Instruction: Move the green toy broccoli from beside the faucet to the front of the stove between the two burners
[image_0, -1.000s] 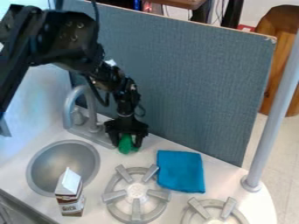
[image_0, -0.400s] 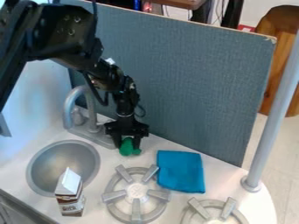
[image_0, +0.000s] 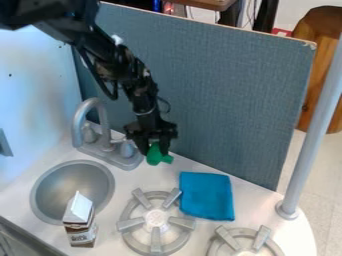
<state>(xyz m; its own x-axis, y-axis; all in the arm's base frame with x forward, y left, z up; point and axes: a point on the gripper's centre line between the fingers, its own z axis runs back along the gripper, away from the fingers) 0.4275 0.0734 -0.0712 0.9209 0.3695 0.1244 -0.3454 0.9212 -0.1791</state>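
The blue-grey panel (image_0: 220, 90) is the biggest thing near me, an upright wall right behind my gripper (image_0: 154, 150) that closes off the far side. Below me spreads the white surface (image_0: 127, 181). My black arm (image_0: 123, 65) slants down from the upper left of the camera view, in front of the panel. A grey pole (image_0: 314, 125) rises at the right, well apart from me.

The round grey sink (image_0: 70, 181) is set into the surface at the lower left. Nearer the middle lies a burner (image_0: 155, 217) with raised spokes, and a second burner (image_0: 244, 242) is cut off by the bottom edge of the view. The grey faucet (image_0: 79, 117) crowds me most: its curved spout stands to the left, and its nearest handle is just beside my fingers, blocking that side.

A folded blue cloth (image_0: 207, 196) lies to the right, its lower left corner close against the first burner. A brown-and-white carton (image_0: 80, 222) stands upright at the sink's near edge, its top hiding part of the rim.

Smallest is the green object (image_0: 157, 156), tilted, its lower end poking out below my fingers. I have them closed around it, close to the panel. I cannot tell whether it touches the surface.
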